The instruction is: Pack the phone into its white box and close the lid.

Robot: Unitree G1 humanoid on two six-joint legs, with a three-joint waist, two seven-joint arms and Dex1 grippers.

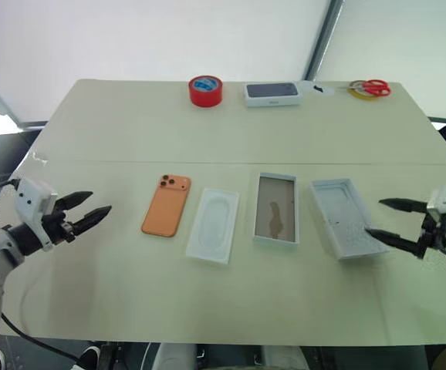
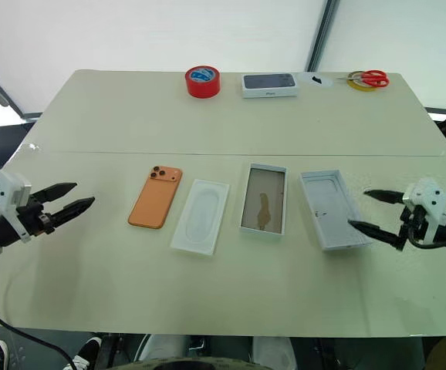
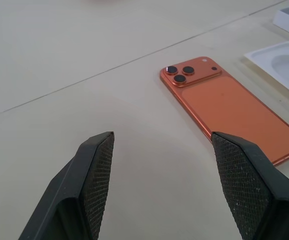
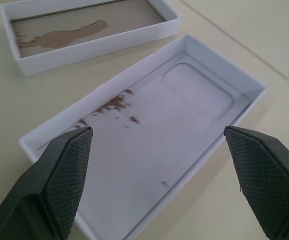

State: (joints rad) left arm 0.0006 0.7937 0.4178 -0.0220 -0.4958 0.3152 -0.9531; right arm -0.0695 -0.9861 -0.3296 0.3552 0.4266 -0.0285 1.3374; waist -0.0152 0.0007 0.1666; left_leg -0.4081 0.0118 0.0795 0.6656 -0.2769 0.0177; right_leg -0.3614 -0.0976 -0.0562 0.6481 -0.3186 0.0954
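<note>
The phone (image 1: 167,205) lies back-up on the table (image 1: 231,131), its three dark lenses at the far end, the leftmost of four things lined up in a row. In the left wrist view its near corner runs off the edge, so its full length is cut off there. Just beside it to the right sits the flat white insert (image 1: 213,225) with an oval recess, then the white box (image 1: 276,208), open side up with a dark mark on its brownish floor, then the lid (image 1: 344,216), lying inside-up so its outer face is hidden; brown specks dot its pale interior. The left tool (image 1: 86,210) hangs off to the left of the phone, apart from it, fingers spread with nothing between them and pointing toward the phone. The right tool (image 1: 387,219) hovers at the lid's right edge, spread wide and empty; whether its lower finger touches the lid's wall is hard to tell. Along the far edge sit a red tape roll (image 1: 205,90), a white box with a dark top (image 1: 271,93), and red-handled scissors (image 1: 369,88), too small to read in detail.
</note>
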